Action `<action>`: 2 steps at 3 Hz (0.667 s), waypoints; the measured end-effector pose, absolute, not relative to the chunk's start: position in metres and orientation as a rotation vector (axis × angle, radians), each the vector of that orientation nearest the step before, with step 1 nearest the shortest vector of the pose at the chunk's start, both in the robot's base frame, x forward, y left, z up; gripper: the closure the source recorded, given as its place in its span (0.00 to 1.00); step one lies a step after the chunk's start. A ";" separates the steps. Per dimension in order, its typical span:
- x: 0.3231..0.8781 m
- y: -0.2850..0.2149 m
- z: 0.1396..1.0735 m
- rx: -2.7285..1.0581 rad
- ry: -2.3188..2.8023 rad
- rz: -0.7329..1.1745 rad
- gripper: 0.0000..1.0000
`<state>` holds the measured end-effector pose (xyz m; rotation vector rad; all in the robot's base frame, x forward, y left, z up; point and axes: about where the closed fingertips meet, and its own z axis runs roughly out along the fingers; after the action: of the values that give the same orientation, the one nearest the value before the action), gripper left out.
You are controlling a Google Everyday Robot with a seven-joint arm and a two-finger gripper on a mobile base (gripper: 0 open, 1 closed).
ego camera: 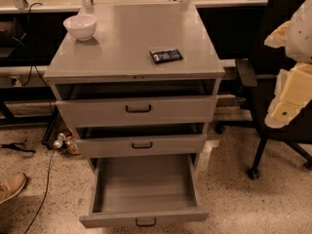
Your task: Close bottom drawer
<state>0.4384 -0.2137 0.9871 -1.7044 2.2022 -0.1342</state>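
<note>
The grey cabinet [131, 43] stands in the middle of the camera view. Its bottom drawer [144, 186] is pulled far out and looks empty inside. Its plain front carries a small dark loop handle [146, 222] at the lower edge of the view. The middle drawer [141, 146] and the top drawer [136, 110] each stand a little way out. My gripper [287, 99] is the cream-coloured part at the right edge. It hangs higher than the cabinet top, well to the right of the cabinet, and touches nothing.
A white bowl [80, 27] and a dark packet [165, 55] lie on the cabinet top. A black office chair [253, 77] stands to the right, behind my arm. Cans [66, 143] and cables [46, 179] lie on the floor at left, with a shoe [10, 186] at the lower left.
</note>
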 end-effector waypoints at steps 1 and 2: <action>0.438 -0.214 0.987 -1.704 2.202 -0.134 0.00; 0.418 -0.213 0.956 -1.695 2.258 -0.050 0.00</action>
<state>0.4175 -0.2129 0.9561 -1.6954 2.2584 -0.0497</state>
